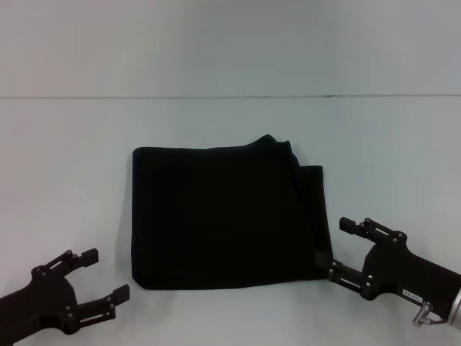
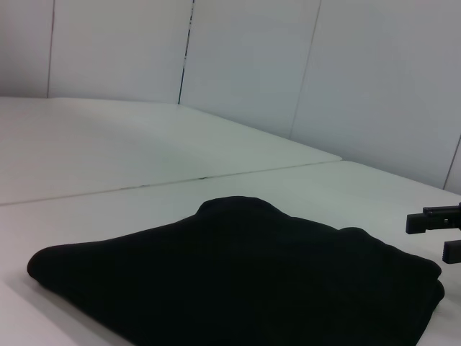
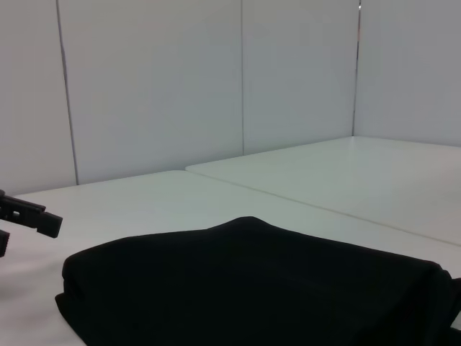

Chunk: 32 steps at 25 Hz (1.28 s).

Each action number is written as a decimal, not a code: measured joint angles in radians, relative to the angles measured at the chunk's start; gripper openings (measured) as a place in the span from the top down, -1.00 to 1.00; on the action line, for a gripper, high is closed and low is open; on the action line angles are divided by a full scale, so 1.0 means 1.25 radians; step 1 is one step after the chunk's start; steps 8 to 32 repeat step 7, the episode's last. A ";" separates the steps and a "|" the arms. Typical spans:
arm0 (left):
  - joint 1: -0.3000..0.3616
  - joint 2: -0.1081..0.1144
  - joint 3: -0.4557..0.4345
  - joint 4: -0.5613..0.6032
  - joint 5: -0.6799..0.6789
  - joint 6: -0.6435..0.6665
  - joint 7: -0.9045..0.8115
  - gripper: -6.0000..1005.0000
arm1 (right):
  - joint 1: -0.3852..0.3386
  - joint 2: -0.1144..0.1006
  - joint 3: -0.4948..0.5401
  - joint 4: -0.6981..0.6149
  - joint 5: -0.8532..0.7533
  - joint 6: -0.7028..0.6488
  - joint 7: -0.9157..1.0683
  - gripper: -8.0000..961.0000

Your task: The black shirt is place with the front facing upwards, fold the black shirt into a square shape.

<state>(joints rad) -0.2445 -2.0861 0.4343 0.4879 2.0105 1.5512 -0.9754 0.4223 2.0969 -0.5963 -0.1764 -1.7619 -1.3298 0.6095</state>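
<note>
The shirt (image 1: 227, 216) lies folded on the counter (image 1: 72, 158), a near-square block, slightly wider than deep. My right gripper (image 1: 346, 249), fingers apart, is at its near right corner; my left gripper (image 1: 104, 277), fingers apart, sits just off its near left corner.

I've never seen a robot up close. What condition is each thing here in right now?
black shirt: folded into a rough square, flat on the white table, held by nothing.
left gripper: fingers open, empty, off the shirt's near left corner.
right gripper: fingers open, at the shirt's near right corner.
</note>
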 joint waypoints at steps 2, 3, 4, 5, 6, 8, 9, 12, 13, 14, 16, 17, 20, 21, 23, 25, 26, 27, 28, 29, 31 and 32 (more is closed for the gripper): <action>-0.002 -0.001 -0.001 0.000 0.000 -0.001 -0.003 -0.89 | 0.000 0.000 0.000 0.000 0.000 0.000 0.000 -0.62; -0.002 -0.001 -0.002 0.000 0.000 -0.001 -0.003 -0.89 | 0.000 0.000 0.000 0.000 0.000 0.000 0.000 -0.62; -0.002 -0.001 -0.003 0.000 0.000 -0.001 -0.003 -0.89 | 0.000 0.000 0.000 0.000 0.000 0.000 0.000 -0.62; -0.002 0.000 -0.004 0.000 0.000 0.000 -0.003 -0.89 | 0.000 0.000 0.000 0.000 0.000 0.000 0.000 -0.62; -0.002 0.000 -0.004 0.000 0.000 0.001 -0.003 -0.89 | 0.000 0.000 0.000 0.000 0.000 0.000 0.000 -0.62; -0.002 0.000 -0.005 0.000 -0.001 0.002 -0.003 -0.89 | 0.000 0.000 0.000 0.001 0.000 0.000 0.000 -0.62; -0.002 0.000 -0.005 0.000 -0.001 0.002 -0.003 -0.89 | 0.000 0.000 0.000 0.001 0.000 0.000 0.000 -0.62; -0.002 0.000 -0.005 0.000 -0.001 0.002 -0.003 -0.89 | 0.000 0.000 0.000 0.001 0.000 0.000 0.000 -0.62; -0.002 0.000 -0.005 0.000 -0.001 0.002 -0.003 -0.89 | 0.000 0.000 0.000 0.001 0.000 0.000 0.000 -0.62; -0.002 0.000 -0.005 0.000 -0.001 0.002 -0.003 -0.89 | 0.000 0.000 0.000 0.001 0.000 0.000 0.000 -0.62; -0.002 0.000 -0.005 0.000 -0.001 0.002 -0.003 -0.89 | 0.000 0.000 0.000 0.001 0.000 0.000 0.000 -0.62; -0.002 0.000 -0.005 0.000 -0.001 0.002 -0.003 -0.89 | 0.000 0.000 0.000 0.001 0.000 0.000 0.000 -0.62; -0.002 0.000 -0.005 0.000 -0.001 0.002 -0.003 -0.89 | 0.000 0.000 0.000 0.001 0.000 0.000 0.000 -0.62; -0.002 0.000 -0.005 0.000 -0.001 0.002 -0.003 -0.89 | 0.000 0.000 0.000 0.001 0.000 0.000 0.000 -0.62; -0.002 0.000 -0.005 0.000 -0.001 0.002 -0.003 -0.89 | 0.000 0.000 0.000 0.001 0.000 0.000 0.000 -0.62; -0.002 0.000 -0.005 0.000 -0.001 0.002 -0.003 -0.89 | 0.000 0.000 0.000 0.001 0.000 0.000 0.000 -0.62; -0.002 0.000 -0.005 0.000 -0.001 0.002 -0.003 -0.89 | 0.000 0.000 0.000 0.001 0.000 0.000 0.000 -0.62; -0.002 0.000 -0.005 0.000 -0.001 0.002 -0.003 -0.89 | 0.000 0.000 0.000 0.001 0.000 0.000 0.000 -0.62; -0.002 0.000 -0.005 0.000 -0.001 0.002 -0.003 -0.89 | 0.000 0.000 0.000 0.001 0.000 0.000 0.000 -0.62; -0.002 0.000 -0.005 0.000 -0.001 0.002 -0.003 -0.89 | 0.000 0.000 0.000 0.001 0.000 0.000 0.000 -0.62; -0.002 0.000 -0.005 0.000 -0.001 0.002 -0.003 -0.89 | 0.000 0.000 0.000 0.001 0.000 0.000 0.000 -0.62; -0.002 0.000 -0.005 0.000 -0.001 0.002 -0.003 -0.89 | 0.000 0.000 0.000 0.001 0.000 0.000 0.000 -0.62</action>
